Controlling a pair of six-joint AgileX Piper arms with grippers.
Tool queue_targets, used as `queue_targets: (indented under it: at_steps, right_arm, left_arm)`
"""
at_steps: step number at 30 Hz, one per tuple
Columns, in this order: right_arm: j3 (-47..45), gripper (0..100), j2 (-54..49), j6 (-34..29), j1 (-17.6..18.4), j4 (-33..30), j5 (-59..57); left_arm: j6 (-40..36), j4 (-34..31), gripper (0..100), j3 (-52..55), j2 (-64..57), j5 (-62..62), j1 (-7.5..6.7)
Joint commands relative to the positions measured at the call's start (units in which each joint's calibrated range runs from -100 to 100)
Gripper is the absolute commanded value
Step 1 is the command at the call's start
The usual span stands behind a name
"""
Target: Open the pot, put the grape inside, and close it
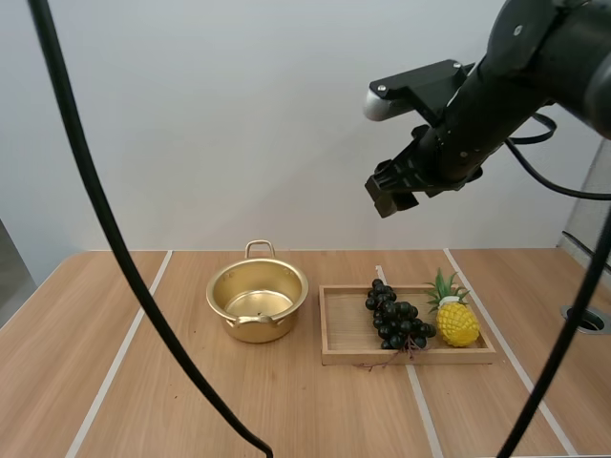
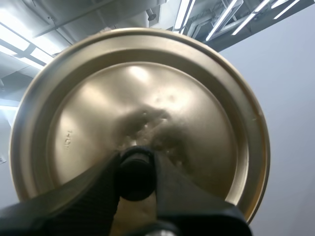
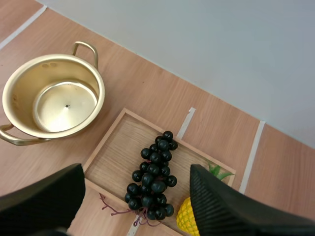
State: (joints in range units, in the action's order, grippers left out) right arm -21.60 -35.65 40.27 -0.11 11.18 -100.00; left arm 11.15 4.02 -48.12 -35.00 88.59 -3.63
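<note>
A yellow toy pineapple (image 1: pixel 456 322) lies at the right end of the wooden tray (image 1: pixel 342 336) on the desk (image 1: pixel 115 382), just beside the bunch of grapes (image 1: pixel 395 320), which lies along the tray's middle. Nothing covers the bunch from above, and its bare stem pokes over the tray's near rim. There is one tray, one pineapple, one bunch of dark grapes, one gold pot (image 1: pixel 258 301) with two loop handles, and one gold lid (image 2: pixel 147 93). The pot stands uncovered and empty just left of the tray, not touching it. The right fingers (image 3: pixel 39 206) stand wide apart, high above the tray; from the right wrist the grapes lie in the gap between them, well below, with the pineapple near one finger and the pot off past the other. The left fingers (image 2: pixel 88 206) are clamped on the lid's black knob (image 2: pixel 136 169), one on each side; where the lid hangs relative to the tray I cannot tell
</note>
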Motion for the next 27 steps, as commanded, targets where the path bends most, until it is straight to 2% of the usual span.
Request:
queue_targets:
  at_steps: [1, 10, 16, 21, 27]
  right_arm:
    - [-0.1, 100, 4.7, -0.1, 0.0, -0.5, 0.0]
    - [-0.5, 100, 16.9, 0.0, 0.0, -1.4, 0.0]
    - [-8.2, 100, 19.3, 0.0, 0.0, -4.6, 0.0]
    - [-14.4, 100, 19.8, 0.1, 0.0, -4.6, 9.6]
    - [-15.1, 100, 23.1, 0.0, 0.0, -4.6, 15.5]
  left_arm:
    - [-0.6, -0.4, 0, -0.4, 0.0, -3.4, -0.19]
    - [-0.6, -0.4, 0, -0.4, 0.0, -3.8, -0.19]
    - [-0.5, -1.8, 0, -0.4, 0.0, -3.9, -0.19]
    - [-0.5, -1.8, 0, -0.4, 0.0, -3.9, -0.19]
    - [-0.5, -1.8, 0, -0.4, 0.1, -3.9, -0.19]
